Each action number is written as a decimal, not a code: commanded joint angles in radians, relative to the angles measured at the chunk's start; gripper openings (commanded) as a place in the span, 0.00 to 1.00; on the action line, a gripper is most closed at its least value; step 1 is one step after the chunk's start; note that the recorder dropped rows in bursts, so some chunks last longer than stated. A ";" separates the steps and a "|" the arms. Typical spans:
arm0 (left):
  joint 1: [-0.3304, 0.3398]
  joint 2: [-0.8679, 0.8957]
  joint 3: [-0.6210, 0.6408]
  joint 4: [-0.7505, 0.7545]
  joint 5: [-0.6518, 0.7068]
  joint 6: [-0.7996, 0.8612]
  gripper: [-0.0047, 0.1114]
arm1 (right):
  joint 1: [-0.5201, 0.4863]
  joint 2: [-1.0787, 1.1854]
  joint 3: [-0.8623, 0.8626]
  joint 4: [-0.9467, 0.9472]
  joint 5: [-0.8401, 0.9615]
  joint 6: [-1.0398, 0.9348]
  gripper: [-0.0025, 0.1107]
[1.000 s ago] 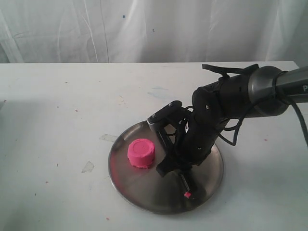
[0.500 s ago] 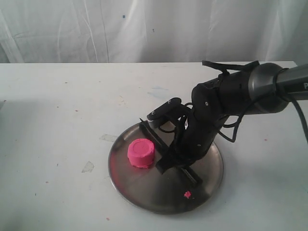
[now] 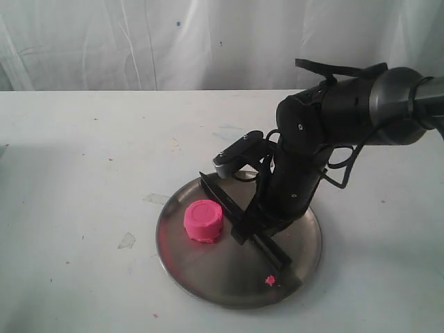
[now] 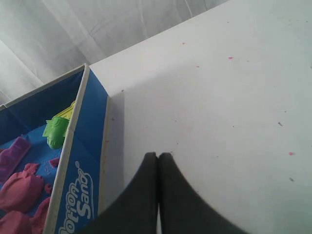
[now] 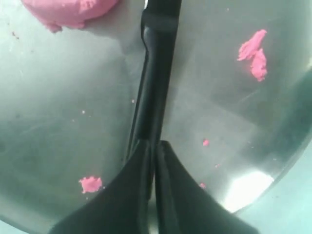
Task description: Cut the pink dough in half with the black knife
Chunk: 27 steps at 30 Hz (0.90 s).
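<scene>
Not even the pickup looks done imo: right fingers (image 5: 131,195) are shut, empty, above the black knife (image 3: 223,199) just beside the pink dough (image 3: 204,220), sitting whole on the steel plate (image 3: 208,277); left fingers (image 4: 141,195) pressed together, empty; the cut itself isn't made yet.

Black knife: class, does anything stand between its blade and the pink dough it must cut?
Nothing visible does. The long black knife, lying under the right gripper, sits close beside the round pink dough puck; only bare steel plate separates them.
</scene>
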State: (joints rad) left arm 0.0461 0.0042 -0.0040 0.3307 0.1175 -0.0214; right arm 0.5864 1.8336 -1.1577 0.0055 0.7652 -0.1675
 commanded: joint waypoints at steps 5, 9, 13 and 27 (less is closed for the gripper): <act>0.004 -0.004 0.004 -0.001 -0.004 -0.001 0.04 | 0.000 0.034 0.019 -0.006 -0.088 -0.017 0.35; 0.004 -0.004 0.004 -0.001 -0.004 -0.001 0.04 | 0.000 0.036 0.019 0.000 -0.103 -0.017 0.37; 0.004 -0.004 0.004 -0.001 -0.004 -0.001 0.04 | 0.000 0.054 0.020 0.000 -0.101 -0.017 0.37; 0.004 -0.004 0.004 -0.001 -0.004 -0.001 0.04 | 0.000 0.089 0.020 0.000 -0.088 -0.013 0.14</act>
State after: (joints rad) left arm 0.0461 0.0042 -0.0040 0.3307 0.1175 -0.0214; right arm 0.5864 1.9260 -1.1443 0.0055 0.6707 -0.1731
